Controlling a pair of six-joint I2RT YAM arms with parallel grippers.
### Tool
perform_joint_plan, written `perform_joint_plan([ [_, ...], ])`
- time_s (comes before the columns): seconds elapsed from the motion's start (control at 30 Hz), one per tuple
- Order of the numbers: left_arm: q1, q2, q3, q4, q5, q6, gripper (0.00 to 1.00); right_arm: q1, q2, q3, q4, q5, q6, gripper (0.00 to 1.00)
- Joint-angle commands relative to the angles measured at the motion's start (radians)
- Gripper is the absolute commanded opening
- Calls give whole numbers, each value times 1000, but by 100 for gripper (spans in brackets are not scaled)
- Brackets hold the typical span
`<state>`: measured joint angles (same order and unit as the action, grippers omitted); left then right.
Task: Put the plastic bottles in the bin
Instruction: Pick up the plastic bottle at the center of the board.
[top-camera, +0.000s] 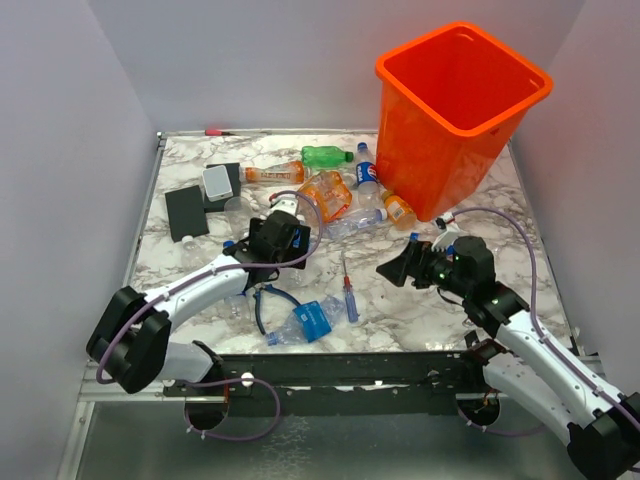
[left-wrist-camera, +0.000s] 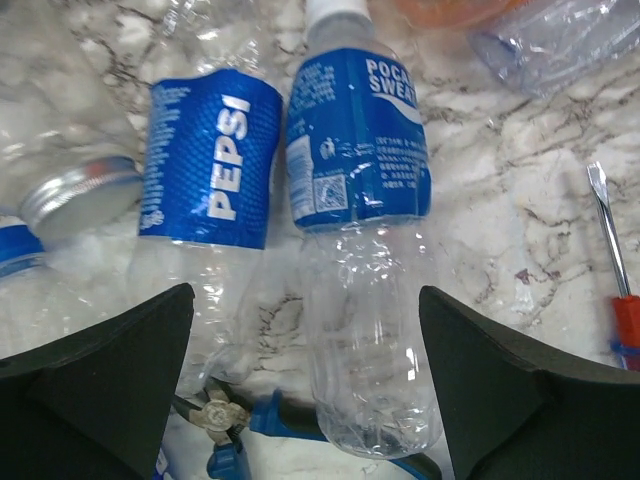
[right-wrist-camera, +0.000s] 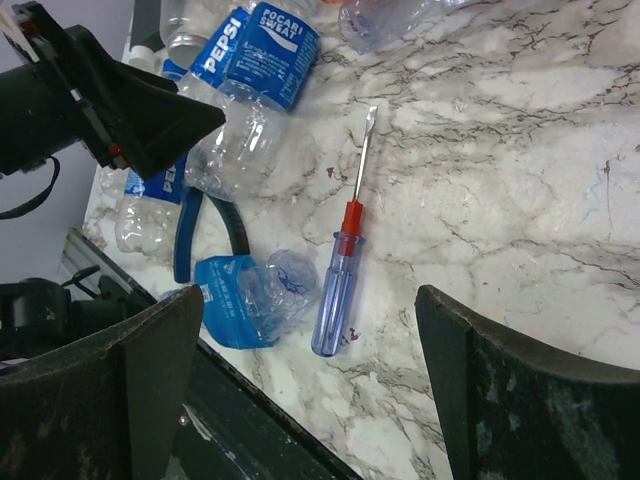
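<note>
The orange bin stands at the back right. Plastic bottles lie in a heap left of it: a green one, orange ones and a blue-labelled one. My left gripper is open over a clear Pocari Sweat bottle, whose lower body lies between the fingers. A Pepsi bottle lies beside it. My right gripper hangs open over the marble, holding nothing.
Blue-handled pliers lie under the Pocari bottle's base. A blue-and-red screwdriver lies mid-table. A black pad and a grey box sit at the back left. White walls close in the marble table.
</note>
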<state>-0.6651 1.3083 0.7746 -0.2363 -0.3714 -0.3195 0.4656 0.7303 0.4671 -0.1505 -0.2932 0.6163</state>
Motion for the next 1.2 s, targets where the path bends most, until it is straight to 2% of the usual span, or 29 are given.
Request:
perform_joint_plan([
  [0.0,1,46,20,-20,154,-29,92,4,19,30,-38,9,-40,90],
  [0.17,2,100,16,5,233,-44,88,3,37,4,4,10,-17,90],
  [0.3,2,156,30,3,242,-43,83,4,65,-5,27,7,-1,90],
  [0.5,1,186,36,0,232,-51,64,4,66,-2,31,6,2,89],
  [0.7,1,169,41,2,244,-49,41,4,49,11,0,12,-9,89],
  [0.83,1,61,20,0,190,-33,37,4,32,53,-57,15,-28,89],
  [0.97,1,-130,2,7,163,5,35,4,16,135,-120,6,-70,90],
  [1.07,1,-279,2,57,225,79,35,4,6,211,-115,-75,-96,90],
  [1.17,1,-428,-35,168,359,157,36,5,11,275,-38,-200,-86,90],
])
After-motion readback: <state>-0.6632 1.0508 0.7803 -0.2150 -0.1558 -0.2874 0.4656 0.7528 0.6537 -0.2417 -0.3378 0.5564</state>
